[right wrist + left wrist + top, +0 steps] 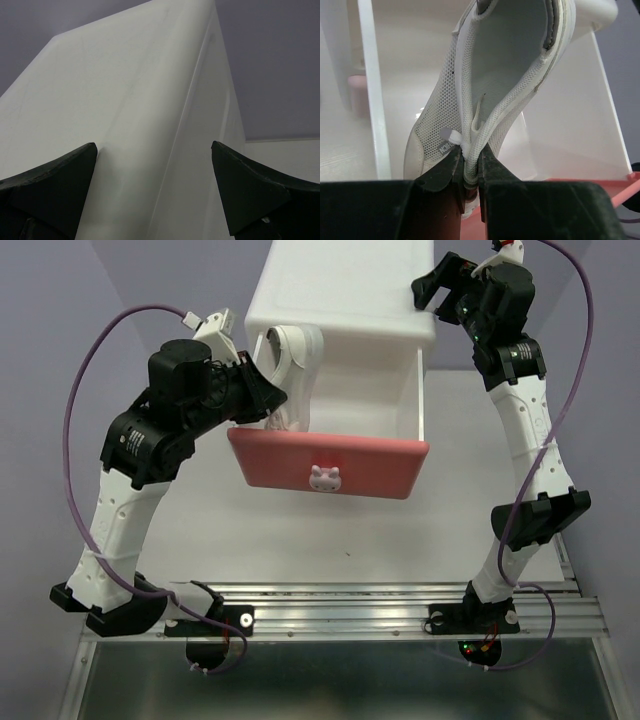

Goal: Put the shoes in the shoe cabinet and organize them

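The white shoe cabinet [345, 285] stands at the back centre with its darker pink drawer [330, 465] pulled out toward me. My left gripper [268, 400] is shut on the collar of a white mesh sneaker [290, 365] and holds it over the left end of the open drawer. In the left wrist view the sneaker [485, 95] hangs from my left gripper [471, 167], opening toward the camera. My right gripper [432, 290] is open at the cabinet's top right corner; its view shows the cabinet's white top [130, 110] between the spread fingers [250, 185]. The orange shoes are out of view.
A white bunny knob [325, 478] sits on the drawer front. The drawer's white inner wall [370, 90] stands left of the held sneaker. An aluminium rail [350, 605] carries both arm bases at the near edge.
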You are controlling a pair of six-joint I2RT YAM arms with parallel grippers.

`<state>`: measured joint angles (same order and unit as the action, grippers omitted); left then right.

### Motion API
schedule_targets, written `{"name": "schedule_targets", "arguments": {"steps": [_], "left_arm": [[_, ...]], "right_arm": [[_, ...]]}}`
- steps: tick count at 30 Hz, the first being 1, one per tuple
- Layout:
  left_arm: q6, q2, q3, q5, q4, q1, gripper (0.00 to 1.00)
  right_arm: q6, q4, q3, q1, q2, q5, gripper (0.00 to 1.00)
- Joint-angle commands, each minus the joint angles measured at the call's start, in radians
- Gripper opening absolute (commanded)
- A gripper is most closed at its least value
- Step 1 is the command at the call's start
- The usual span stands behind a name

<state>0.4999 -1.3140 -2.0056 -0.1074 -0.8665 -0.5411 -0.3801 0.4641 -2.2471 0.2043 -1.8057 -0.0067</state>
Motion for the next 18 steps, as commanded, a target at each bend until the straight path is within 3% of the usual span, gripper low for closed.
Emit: {"name": "schedule_targets", "arguments": {"steps": [1,14,18], "left_arm": [[-0.037,0.003,-0.002,0.077,0.049,-0.017,0.0],[-0.029,-0.068,-0.022,0.187,-0.075,-0.077,0.0],[0.017,-0.126,-0.102,0.305,-0.169,-0.086,0.0]], "right_arm": [[0.155,0.453,0.089,0.001,-0.05,-0.016,1.0],[0.147,0.455,0.087,0.001,-0.047,0.002,1.0],[0.142,0.456,0.075,0.001,-0.053,0.037,1.0]]}}
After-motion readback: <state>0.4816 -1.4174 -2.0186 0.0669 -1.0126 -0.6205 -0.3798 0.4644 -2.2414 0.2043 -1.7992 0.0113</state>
